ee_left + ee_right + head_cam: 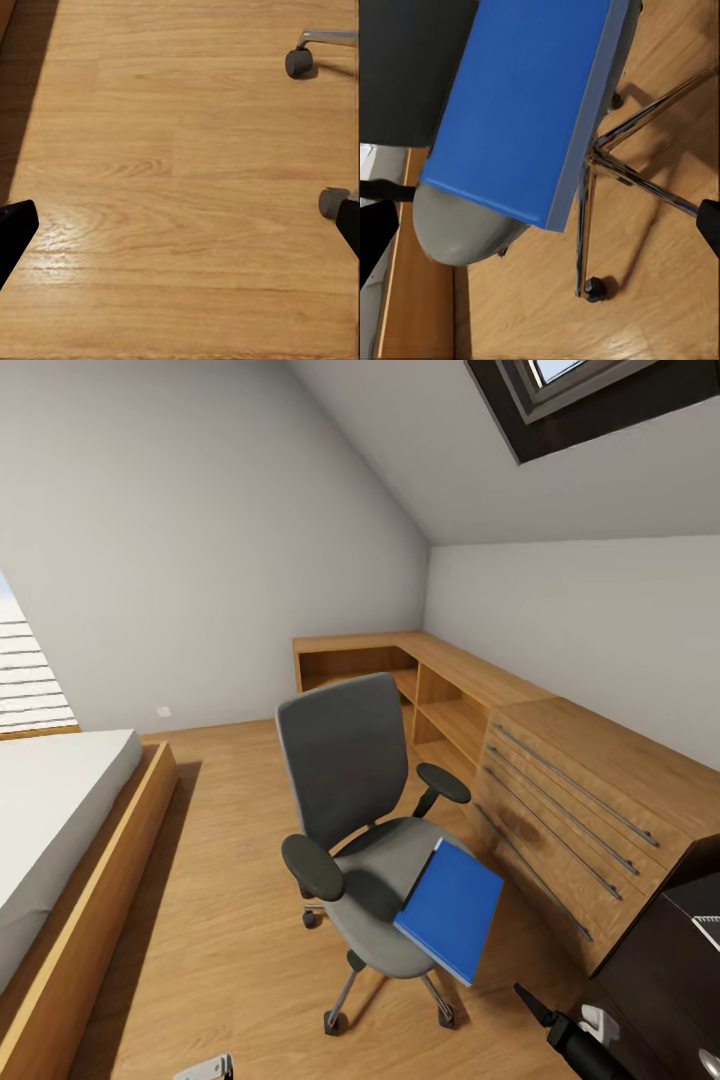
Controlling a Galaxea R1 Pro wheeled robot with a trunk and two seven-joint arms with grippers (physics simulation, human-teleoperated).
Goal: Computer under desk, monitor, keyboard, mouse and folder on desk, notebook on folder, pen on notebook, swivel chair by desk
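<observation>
Blue, flat and rectangular, with a thin white edge, the folder (pixel 452 910) lies on the seat of the grey upholstered swivel chair (pixel 350 780), at the seat's front corner on the side of the light wooden chest with long bar handles (pixel 570 810). It overhangs the seat edge, so one long side is probably free for an end effector to reach. The chair stands on the wooden plank floor (pixel 230 920), near the chest and well apart from the bed with its wooden frame (pixel 60 840).

A corner of the glossy black table (pixel 670 960) enters the head view at the lower right, near the chair. Judged from this, the folder transfer is not yet done and the carry to the table will be short.

The head view gives the room layout and the chair's tall back and black armrests. The right wrist view adds the folder (pixel 521 105) at close range, its pale edge, the grey seat beneath it and the chrome star base (pixel 607 165) with a castor.

The right end effector (pixel 540 225) is open, its dark fingertips wide apart and holding nothing, aimed at the folder. The left end effector (pixel 180 225) is likewise open and empty, hanging over bare floor with two castors (pixel 298 61) near.
</observation>
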